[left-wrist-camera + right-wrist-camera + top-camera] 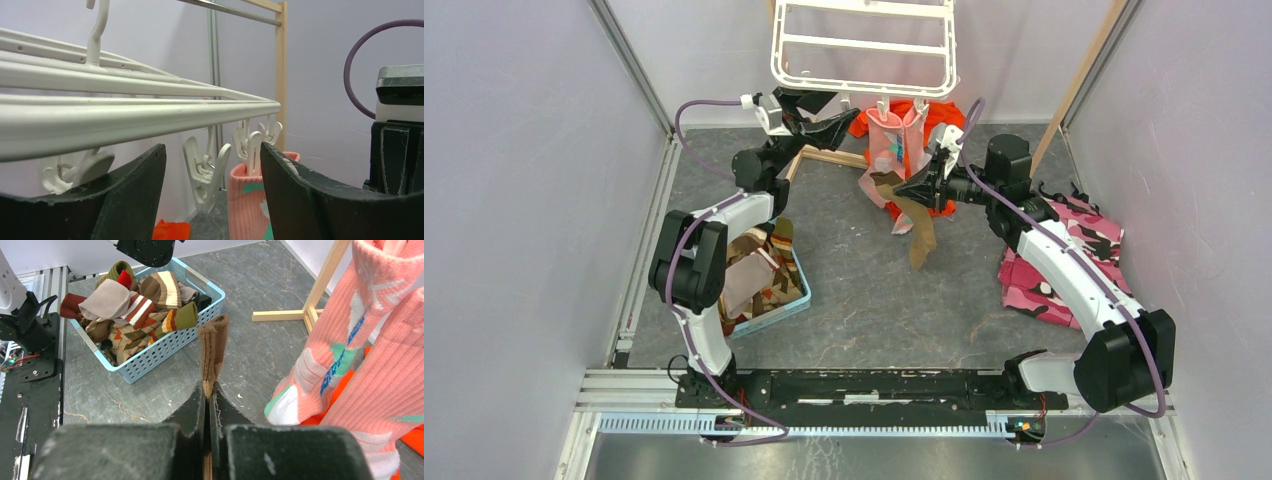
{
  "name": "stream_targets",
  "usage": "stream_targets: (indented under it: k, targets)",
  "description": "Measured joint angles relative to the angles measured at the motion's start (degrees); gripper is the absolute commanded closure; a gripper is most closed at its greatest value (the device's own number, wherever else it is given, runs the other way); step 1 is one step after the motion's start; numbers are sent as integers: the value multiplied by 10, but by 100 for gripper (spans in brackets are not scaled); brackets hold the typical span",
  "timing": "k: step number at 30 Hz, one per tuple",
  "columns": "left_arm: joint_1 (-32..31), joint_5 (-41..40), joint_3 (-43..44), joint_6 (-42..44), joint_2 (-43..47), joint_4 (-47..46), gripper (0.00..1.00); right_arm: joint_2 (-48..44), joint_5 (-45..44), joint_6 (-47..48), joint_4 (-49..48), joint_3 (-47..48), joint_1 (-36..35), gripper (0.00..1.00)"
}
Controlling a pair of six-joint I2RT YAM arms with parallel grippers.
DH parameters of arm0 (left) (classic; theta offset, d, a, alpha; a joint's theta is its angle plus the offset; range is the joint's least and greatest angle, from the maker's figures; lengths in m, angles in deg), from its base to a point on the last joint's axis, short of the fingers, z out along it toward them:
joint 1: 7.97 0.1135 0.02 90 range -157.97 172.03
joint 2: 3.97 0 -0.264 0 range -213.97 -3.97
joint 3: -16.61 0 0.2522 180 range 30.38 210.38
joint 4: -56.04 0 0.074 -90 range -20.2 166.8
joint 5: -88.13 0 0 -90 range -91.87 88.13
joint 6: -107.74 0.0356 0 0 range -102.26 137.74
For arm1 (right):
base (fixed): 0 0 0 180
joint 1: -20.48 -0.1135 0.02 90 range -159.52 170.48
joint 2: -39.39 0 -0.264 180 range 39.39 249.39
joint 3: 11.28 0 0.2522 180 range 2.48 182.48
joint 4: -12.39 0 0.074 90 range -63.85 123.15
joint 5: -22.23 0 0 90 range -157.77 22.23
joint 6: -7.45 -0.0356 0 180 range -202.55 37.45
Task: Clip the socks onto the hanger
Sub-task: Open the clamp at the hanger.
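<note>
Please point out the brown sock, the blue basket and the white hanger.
brown sock [212, 345], right wrist view, on its upper half
blue basket [165, 347], right wrist view, on its perforated wall
white hanger [125, 117], left wrist view, on its nearest rail

It looks like a robotics lab cell: plain pale wall panels [514, 150] in aluminium framing [633, 70] enclose a grey worktop [864, 300], with a black mounting plate [874, 385] at its near edge.

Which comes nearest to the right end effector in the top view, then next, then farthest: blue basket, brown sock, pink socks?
1. Brown sock, pinched in the right end effector, dangling from it.
2. Pink socks, hanging just left of it.
3. Blue basket, far off to the left.
</note>
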Motion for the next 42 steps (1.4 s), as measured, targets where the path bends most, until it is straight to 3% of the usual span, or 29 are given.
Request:
stream_targets:
  k: [15, 22, 25, 30, 42]
  targets:
    - [0, 1, 17, -29, -16, 0, 33, -2, 3, 0, 0, -2, 5, 99]
    - [0, 1, 19, -37, -16, 0, 54, -5, 3, -2, 0, -2, 7, 99]
    - [0, 1, 20, -41, -16, 0, 72, -6, 4, -2, 0, -2, 8, 99]
    - [0, 0, 20, -49, -16, 0, 84, -7, 5, -2, 0, -2, 10, 99]
    - [0, 0, 20, -90, -16, 0, 86, -7, 0, -14, 0, -2, 1, 100]
